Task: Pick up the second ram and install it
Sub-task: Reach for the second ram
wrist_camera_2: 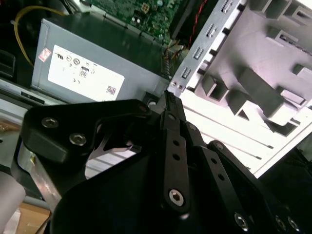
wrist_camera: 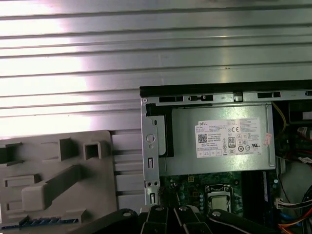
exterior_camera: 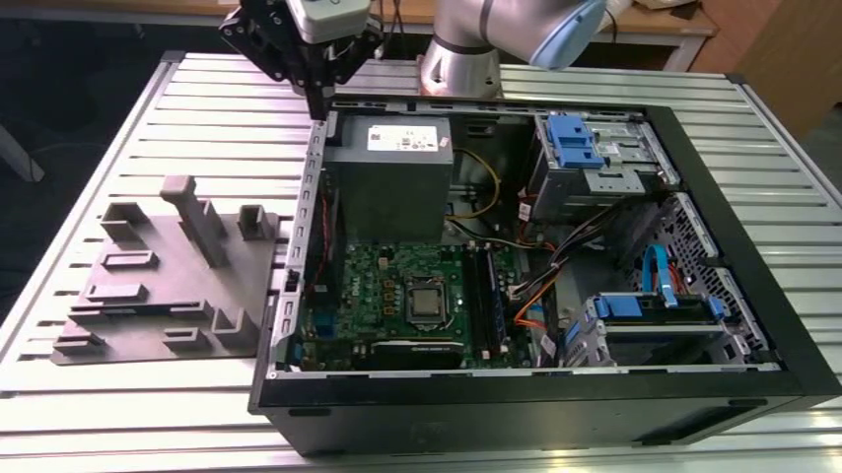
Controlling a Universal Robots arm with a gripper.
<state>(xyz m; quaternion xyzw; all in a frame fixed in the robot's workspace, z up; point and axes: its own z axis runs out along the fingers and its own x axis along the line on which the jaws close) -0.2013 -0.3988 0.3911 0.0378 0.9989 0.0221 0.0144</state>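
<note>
My gripper point(exterior_camera: 319, 104) hangs above the far corner of the open computer case point(exterior_camera: 736, 325) on the exterior view's left, beside the grey power supply point(exterior_camera: 390, 177). In the second wrist view its black fingers point(wrist_camera_2: 173, 141) are pressed together at the tips, shut, with nothing visible between them. The grey tray point(exterior_camera: 158, 325) with upright posts lies on the table to the exterior view's left of the case. In the first wrist view, a slim strip with a bluish edge point(wrist_camera: 46, 221) rests in a tray slot; it looks like the second ram, though I cannot be sure. The memory slots point(exterior_camera: 483, 296) run beside the processor socket.
The case holds a green motherboard point(exterior_camera: 382, 296), blue drive cages point(exterior_camera: 586, 148) and loose cables point(exterior_camera: 553, 266) on the exterior view's right. The arm's base point(exterior_camera: 460, 59) stands behind the case. The ribbed metal table point(exterior_camera: 145, 414) extends around the tray.
</note>
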